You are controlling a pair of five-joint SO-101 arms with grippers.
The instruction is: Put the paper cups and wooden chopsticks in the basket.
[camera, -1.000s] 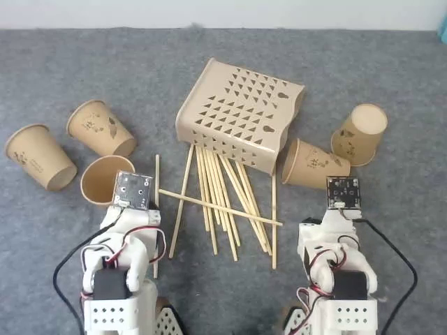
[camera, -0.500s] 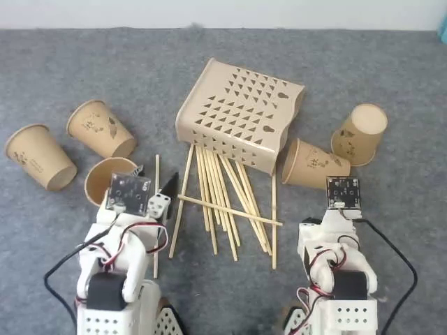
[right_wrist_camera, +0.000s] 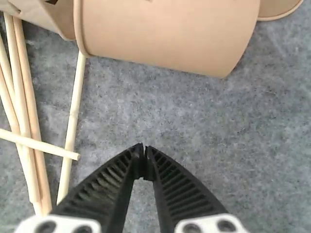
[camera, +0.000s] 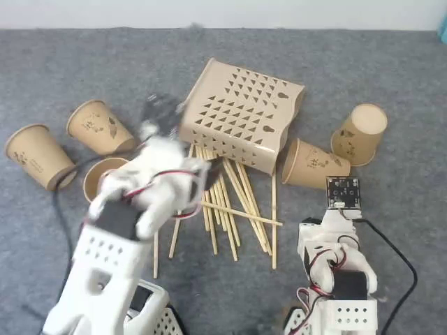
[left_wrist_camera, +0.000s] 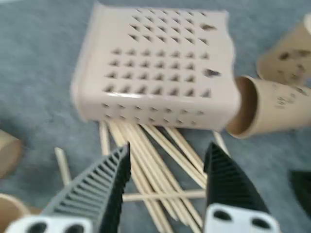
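The beige perforated basket (camera: 241, 122) (left_wrist_camera: 155, 77) lies tipped over, its holed face up. Several wooden chopsticks (camera: 223, 202) (left_wrist_camera: 155, 155) fan out from under its near edge. Three paper cups lie at the left (camera: 38, 157) (camera: 101, 127) (camera: 98, 181) and two at the right (camera: 314, 164) (camera: 360, 132). My left gripper (left_wrist_camera: 167, 160) is open and held above the chopsticks, facing the basket; in the high view it (camera: 159, 115) is by the basket's left corner. My right gripper (right_wrist_camera: 142, 153) is shut over bare carpet, just short of a lying cup (right_wrist_camera: 170, 34).
Grey carpet covers the table. A single chopstick (right_wrist_camera: 72, 121) lies beside the right gripper, with one other crossing it. The right arm (camera: 339, 244) sits low at the front right. Open carpet lies behind the basket.
The left arm has lifted and swung forward from the front left toward the basket, and its gripper has opened. The right arm has stayed still.
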